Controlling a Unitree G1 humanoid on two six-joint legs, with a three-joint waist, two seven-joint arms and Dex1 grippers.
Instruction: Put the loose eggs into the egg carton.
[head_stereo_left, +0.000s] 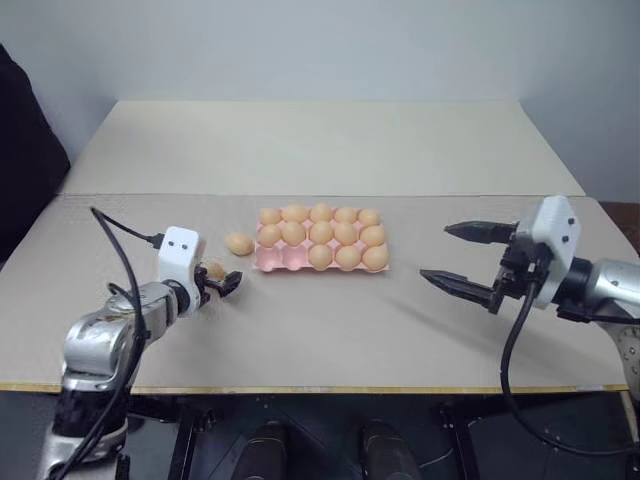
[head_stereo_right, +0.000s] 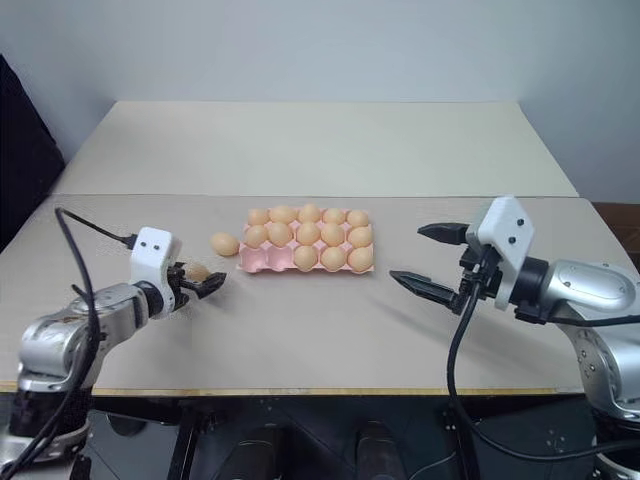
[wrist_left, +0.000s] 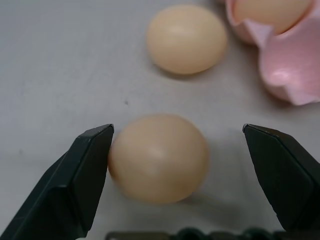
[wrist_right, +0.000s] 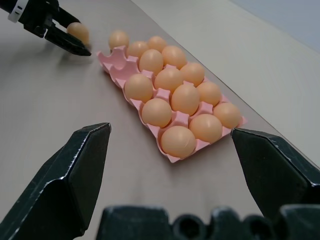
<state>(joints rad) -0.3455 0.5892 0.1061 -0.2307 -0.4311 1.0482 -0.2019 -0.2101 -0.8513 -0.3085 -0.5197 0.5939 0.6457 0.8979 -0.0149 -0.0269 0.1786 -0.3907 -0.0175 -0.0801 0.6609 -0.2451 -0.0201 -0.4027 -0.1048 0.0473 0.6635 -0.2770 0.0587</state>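
The pink egg carton (head_stereo_left: 274, 260) lies mid-table with eggs in most cups; two cups at its near left corner are bare. One loose egg (head_stereo_left: 238, 243) rests on the table just left of the carton. A second loose egg (wrist_left: 159, 157) lies on the table between the fingers of my left gripper (head_stereo_left: 221, 278), which is open. One finger (wrist_left: 85, 170) is at the egg's side and the other stands apart from it. My right gripper (head_stereo_left: 455, 255) hovers open and empty, well to the right of the carton.
The carton's corner (wrist_left: 292, 60) is close to the farther loose egg (wrist_left: 186, 39). A seam (head_stereo_left: 150, 195) runs across the tabletop behind the carton. The table's front edge (head_stereo_left: 330, 388) is near me. A dark shape (head_stereo_left: 25, 160) stands at the far left.
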